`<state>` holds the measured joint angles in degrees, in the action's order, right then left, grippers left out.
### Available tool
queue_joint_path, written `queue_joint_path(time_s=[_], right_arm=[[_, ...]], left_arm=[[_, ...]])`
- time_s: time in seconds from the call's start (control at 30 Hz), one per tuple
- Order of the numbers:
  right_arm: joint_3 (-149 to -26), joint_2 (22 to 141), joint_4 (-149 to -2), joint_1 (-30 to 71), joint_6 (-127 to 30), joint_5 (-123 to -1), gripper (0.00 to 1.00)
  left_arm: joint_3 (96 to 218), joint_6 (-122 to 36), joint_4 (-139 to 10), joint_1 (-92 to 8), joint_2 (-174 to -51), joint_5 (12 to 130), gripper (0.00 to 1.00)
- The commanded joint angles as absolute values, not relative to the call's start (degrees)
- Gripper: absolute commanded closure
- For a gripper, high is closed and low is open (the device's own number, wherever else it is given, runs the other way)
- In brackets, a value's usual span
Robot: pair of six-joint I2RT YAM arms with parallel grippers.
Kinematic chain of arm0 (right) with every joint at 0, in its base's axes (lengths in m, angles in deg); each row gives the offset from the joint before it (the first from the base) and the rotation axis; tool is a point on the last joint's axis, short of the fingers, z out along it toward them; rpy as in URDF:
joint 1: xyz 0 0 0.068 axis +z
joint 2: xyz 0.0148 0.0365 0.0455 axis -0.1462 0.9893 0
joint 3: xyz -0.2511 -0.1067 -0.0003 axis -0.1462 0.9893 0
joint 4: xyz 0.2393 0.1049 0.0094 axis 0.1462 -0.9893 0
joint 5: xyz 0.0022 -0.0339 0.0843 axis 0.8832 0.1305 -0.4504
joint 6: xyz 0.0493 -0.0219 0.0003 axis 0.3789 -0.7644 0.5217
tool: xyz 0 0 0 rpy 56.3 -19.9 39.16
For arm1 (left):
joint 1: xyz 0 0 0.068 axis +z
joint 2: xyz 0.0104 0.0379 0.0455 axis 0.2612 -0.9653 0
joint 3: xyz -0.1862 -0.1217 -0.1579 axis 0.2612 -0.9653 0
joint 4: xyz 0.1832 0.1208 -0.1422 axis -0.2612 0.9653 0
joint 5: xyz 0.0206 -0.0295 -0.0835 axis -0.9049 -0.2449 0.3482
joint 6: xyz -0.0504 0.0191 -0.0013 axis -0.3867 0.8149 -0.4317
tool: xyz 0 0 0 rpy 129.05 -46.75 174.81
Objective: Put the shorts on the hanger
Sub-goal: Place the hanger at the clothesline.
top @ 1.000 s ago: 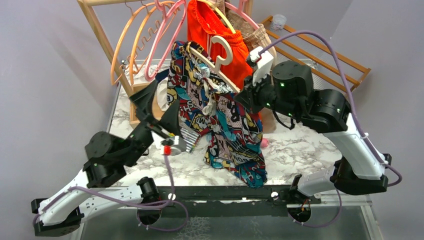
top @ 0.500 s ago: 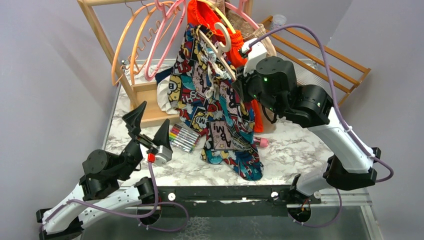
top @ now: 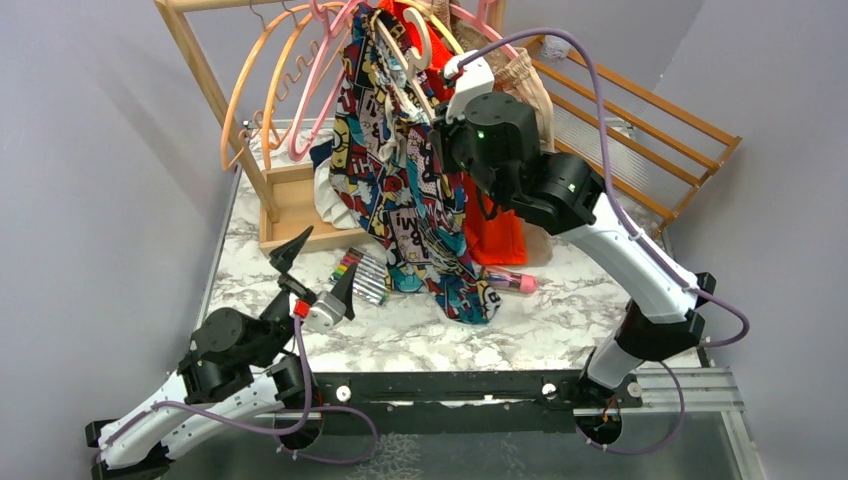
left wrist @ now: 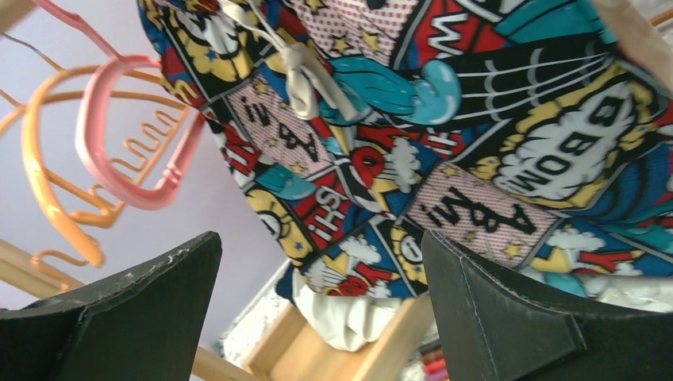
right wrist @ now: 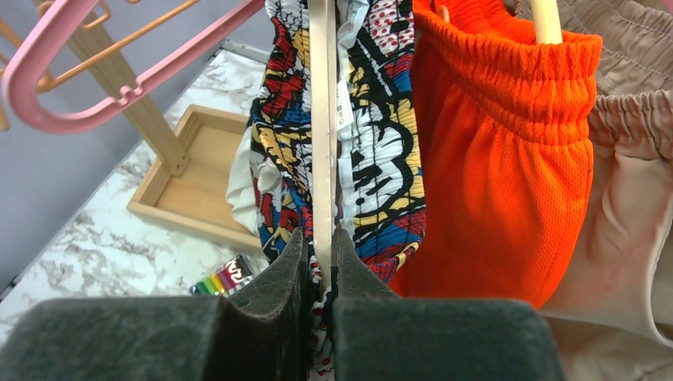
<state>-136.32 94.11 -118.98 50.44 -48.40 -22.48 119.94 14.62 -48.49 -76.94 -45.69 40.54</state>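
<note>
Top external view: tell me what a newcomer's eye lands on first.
The loud comic-print shorts draped over the cream hanger stand out most, held up by the wooden rack at the back in the right gripper, its fingers shut on the hanger's arm. Right beside them hang plain bright orange shorts. At the front left, the left gripper stands wide open and empty above the marble table.

The top camera sits high behind my two bases, looking down and forward over the bench (top: pixel 560 320) to the wooden rack (top: pixel 200 70). My left wrist camera looks roughly level past my left gripper (left wrist: pixel 317 246), towards the shorts (left wrist: pixel 476 119). My right wrist camera looks along my right gripper (right wrist: pixel 320 246), tight against the hanger (right wrist: pixel 321 119). All three views share the shorts.
</note>
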Motion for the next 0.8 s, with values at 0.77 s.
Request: queue_joint_path(time_s=[0.77], right_arm=[[-150.8, 108.0, -103.3, 45.4, -47.6, -26.2, 0.99]], left_arm=[[110.9, -1.4, -52.6, -76.5, -40.9, 40.5, 0.01]])
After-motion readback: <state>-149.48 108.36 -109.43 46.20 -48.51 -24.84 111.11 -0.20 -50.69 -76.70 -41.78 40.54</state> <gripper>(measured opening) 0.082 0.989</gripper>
